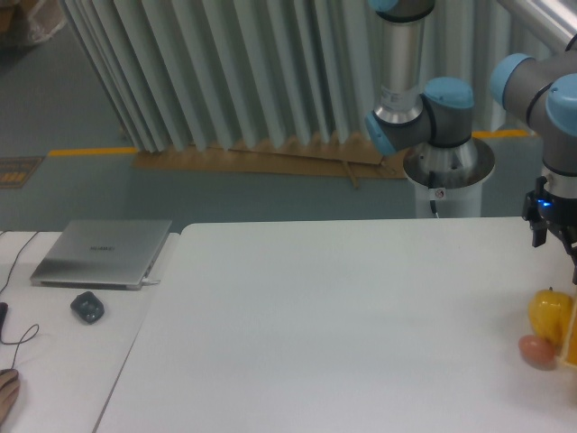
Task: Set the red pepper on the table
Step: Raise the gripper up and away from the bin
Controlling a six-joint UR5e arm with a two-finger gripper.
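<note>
The red pepper does not show anywhere in the camera view, so nothing can be said about how it looks or where it is.

The table (343, 316) is big, white and flat, with a rounded corner at the back left. Near its right edge sits a yellow pepper (550, 312), shiny and lumpy. A small pinkish-orange fruit (537, 351) sits just in front of it, touching it or nearly so. A bit of something yellow shows at the very edge of the picture beside them, too cut off to name.

The robot arm (550, 108) is grey with light blue joints. It reaches down at the right side, above the yellow pepper. The gripper (570, 248) is mostly cut off by the picture edge, so I cannot tell if its fingers are apart or together.

To the left is a paler side desk (54, 361). On it lie a closed silver laptop (102, 253) and a dark computer mouse (87, 307), well apart from the fruit.
</note>
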